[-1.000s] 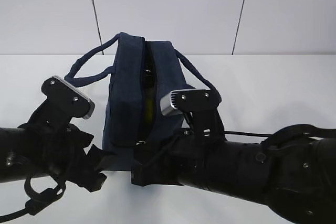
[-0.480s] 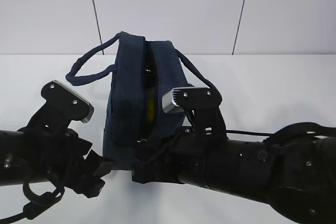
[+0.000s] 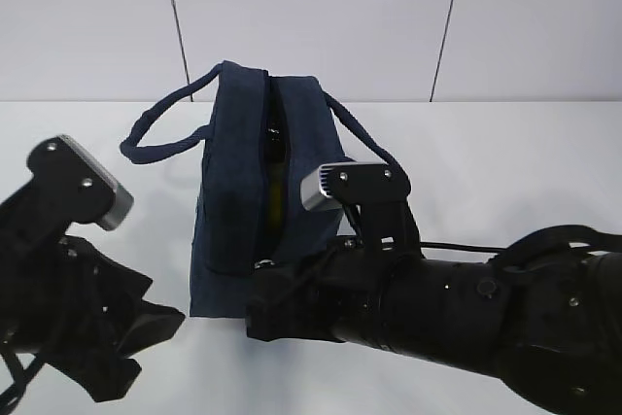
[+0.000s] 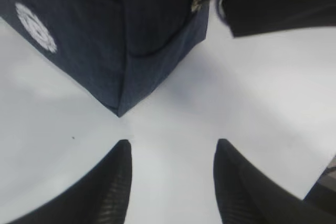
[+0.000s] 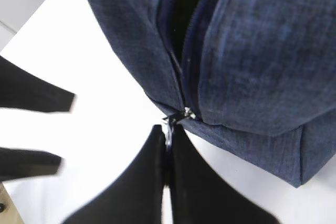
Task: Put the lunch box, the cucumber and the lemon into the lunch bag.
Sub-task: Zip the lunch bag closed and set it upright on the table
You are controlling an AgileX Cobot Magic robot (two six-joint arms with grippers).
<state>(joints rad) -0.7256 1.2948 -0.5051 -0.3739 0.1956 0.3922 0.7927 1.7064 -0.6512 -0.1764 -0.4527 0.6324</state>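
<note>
- Lunch bag point(image 3: 248, 191): upright on white surface point(image 3: 505, 162), top zipper part open, yellow visible inside.
- Right hand point(image 5: 168, 145): pinched closed on zipper pull point(image 5: 170, 129).
- Left hand point(image 4: 172, 182): spread wide, empty, near bag corner.

White table point(image 3: 505, 153) below; pale panelled wall point(image 3: 311, 17) behind, dark vertical seams.
</note>
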